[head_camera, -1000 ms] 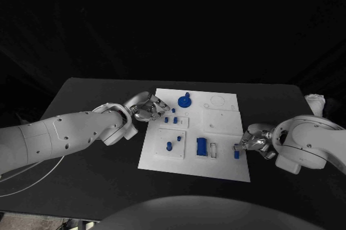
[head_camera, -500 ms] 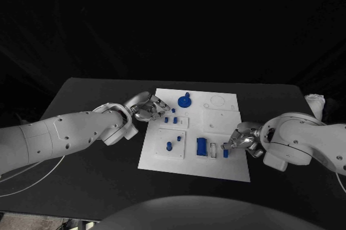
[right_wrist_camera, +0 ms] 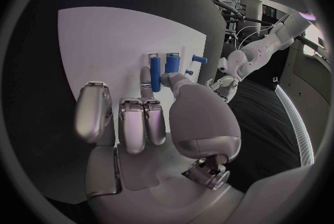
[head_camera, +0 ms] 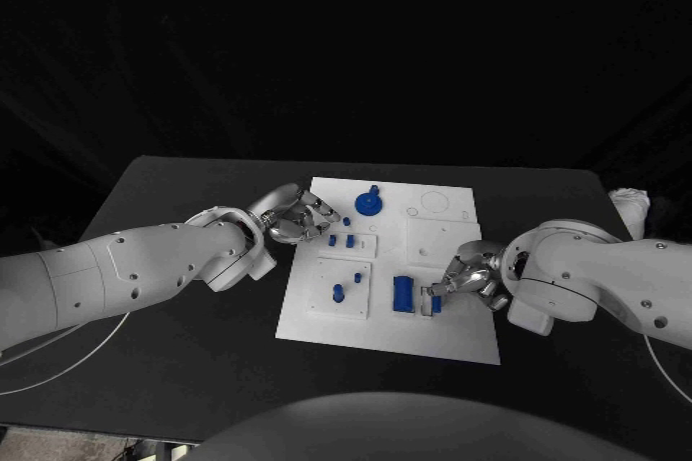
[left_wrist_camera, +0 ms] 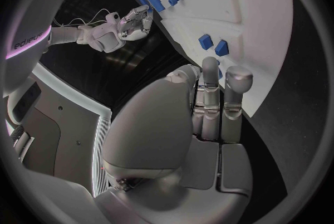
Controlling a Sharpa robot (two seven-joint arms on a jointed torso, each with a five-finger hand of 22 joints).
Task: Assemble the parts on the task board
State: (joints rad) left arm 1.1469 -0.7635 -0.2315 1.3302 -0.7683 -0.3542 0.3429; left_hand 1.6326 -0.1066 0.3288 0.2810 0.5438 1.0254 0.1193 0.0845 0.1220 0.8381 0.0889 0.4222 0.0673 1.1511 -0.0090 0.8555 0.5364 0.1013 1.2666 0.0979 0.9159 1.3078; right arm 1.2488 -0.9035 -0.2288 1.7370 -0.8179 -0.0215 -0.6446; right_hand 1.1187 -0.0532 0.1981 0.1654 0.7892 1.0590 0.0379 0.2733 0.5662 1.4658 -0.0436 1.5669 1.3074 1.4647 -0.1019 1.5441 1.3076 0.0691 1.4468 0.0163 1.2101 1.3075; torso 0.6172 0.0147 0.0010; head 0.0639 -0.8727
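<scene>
The left arm reaches in low across the counter's near-left side, its left hand (head_camera: 299, 215) curled, fingers (left_wrist_camera: 236, 87) drawn together (nothing visibly in them). The right arm bends inward; the right hand (head_camera: 464, 276) pinches a small blue piece (right_wrist_camera: 155, 73) between thumb and finger.

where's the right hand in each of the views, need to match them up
Head view: the right hand is over the right part of the task board, pinching a small blue part.
Left wrist view: the right hand is small and far off, beyond the board's edge.
Right wrist view: the right hand rises through the middle, its fingertips on the blue part.
Shared landmark: the white task board.
</scene>
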